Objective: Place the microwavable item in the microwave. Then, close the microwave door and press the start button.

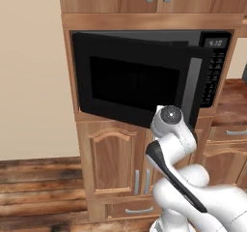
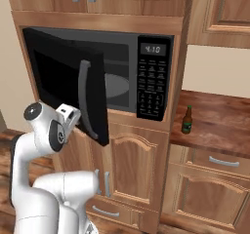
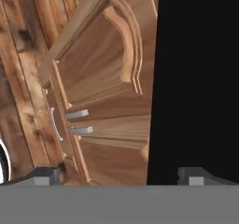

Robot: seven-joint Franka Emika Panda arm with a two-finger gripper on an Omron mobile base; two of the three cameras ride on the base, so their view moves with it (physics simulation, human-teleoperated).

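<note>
Left base view
door (image 1: 130, 83): you see it partly open, swung out toward the base, grey bar handle (image 1: 191, 88) on its right edge.
microwave (image 1: 217, 66): built into the wood cabinets (image 1: 113, 161), keypad and lit display at right.
arm: rises from lower right, wrist just below the door's lower edge; the hand itself is hidden from you here.

Right base view
door (image 2: 68, 82): ajar, hinged at left, its handle (image 2: 84, 99) facing you.
turntable (image 2: 117, 84): grey disc visible through the gap; what you can see of it is bare.
keypad (image 2: 149, 89): black panel under the display (image 2: 153, 48).
bottle (image 2: 186, 120): brown, upright on the counter (image 2: 219, 118) right of the microwave.
arm: wrist close against the door's lower left part.
mug: you can't tell where it is; the door hides most of the cavity.

Hand view
gripper (image 3: 122, 177): tips far apart at the bottom corners, so spread wide, nothing between them.
door (image 3: 196, 78): flat black surface on the right half, close to the camera.
cabinets (image 3: 100, 73): tilted wood fronts at left, two grey pulls (image 3: 78, 122) mid-frame.
floor (image 3: 18, 78): wood planks, far left.
</note>
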